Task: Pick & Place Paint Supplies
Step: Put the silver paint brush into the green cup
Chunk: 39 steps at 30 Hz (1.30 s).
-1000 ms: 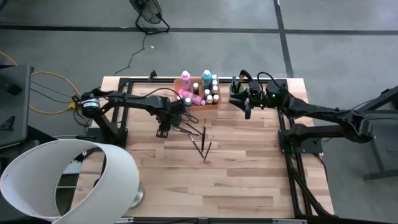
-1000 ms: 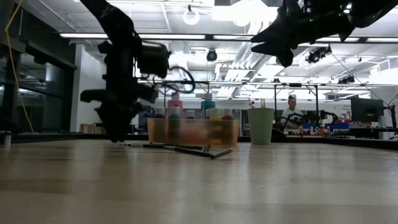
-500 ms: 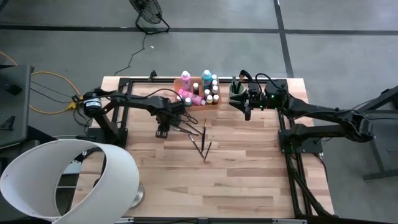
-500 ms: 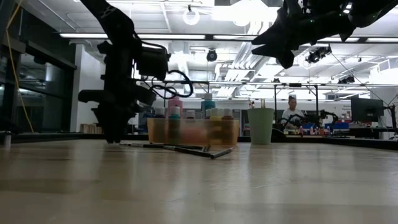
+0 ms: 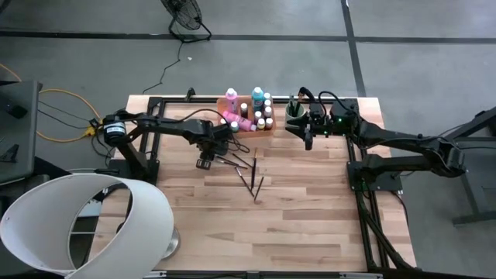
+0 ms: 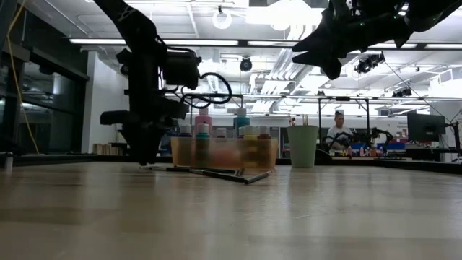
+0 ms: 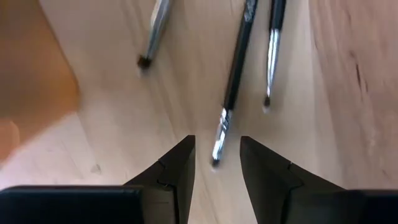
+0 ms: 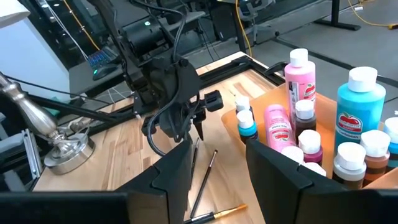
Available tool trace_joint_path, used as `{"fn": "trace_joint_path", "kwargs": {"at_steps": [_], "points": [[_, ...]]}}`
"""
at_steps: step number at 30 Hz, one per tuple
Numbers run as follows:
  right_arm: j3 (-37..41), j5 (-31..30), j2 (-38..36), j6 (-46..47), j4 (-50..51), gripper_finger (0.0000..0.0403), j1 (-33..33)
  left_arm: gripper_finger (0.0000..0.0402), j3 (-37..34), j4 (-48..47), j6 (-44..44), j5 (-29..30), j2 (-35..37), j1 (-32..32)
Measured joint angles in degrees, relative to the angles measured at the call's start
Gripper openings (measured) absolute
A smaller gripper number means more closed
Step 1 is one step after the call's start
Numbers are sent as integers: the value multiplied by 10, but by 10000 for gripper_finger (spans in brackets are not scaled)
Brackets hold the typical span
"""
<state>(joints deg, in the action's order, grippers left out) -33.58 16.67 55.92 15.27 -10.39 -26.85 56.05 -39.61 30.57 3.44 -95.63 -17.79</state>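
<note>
Several thin dark-handled paintbrushes lie flat on the wooden table in front of the orange tray. Pink, teal and brown white-capped paint bottles stand in the tray. My left gripper points down at the table, just left of the brushes. It is open, and the bristle tip of one brush lies between its fingers, apart from them. My right gripper hangs open and empty above the table beside the green cup.
A large white lamp shade covers the table's near left corner, with its metal base beside it. Black frame rails run along the table's far and side edges. Bare wood stretches toward the near edge. A person sits far off in the room.
My left gripper has rolled a little at the wrist and edged toward the brushes, staying low over the table. Its fingers keep the same gap. The brushes, tray and right arm have not moved.
</note>
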Motion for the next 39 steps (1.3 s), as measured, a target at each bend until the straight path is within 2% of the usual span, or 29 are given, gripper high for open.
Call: {"fn": "trace_joint_path", "kwargs": {"at_steps": [13,16,39], "points": [[0,0,0,1,7,148,0,122,2,-25,35,-35,-20,-51],[0,0,0,1,8,148,0,122,2,-60,51,-27,-20,-53],[0,-2,0,1,8,148,0,122,-1,-31,38,-25,-20,-51]]}}
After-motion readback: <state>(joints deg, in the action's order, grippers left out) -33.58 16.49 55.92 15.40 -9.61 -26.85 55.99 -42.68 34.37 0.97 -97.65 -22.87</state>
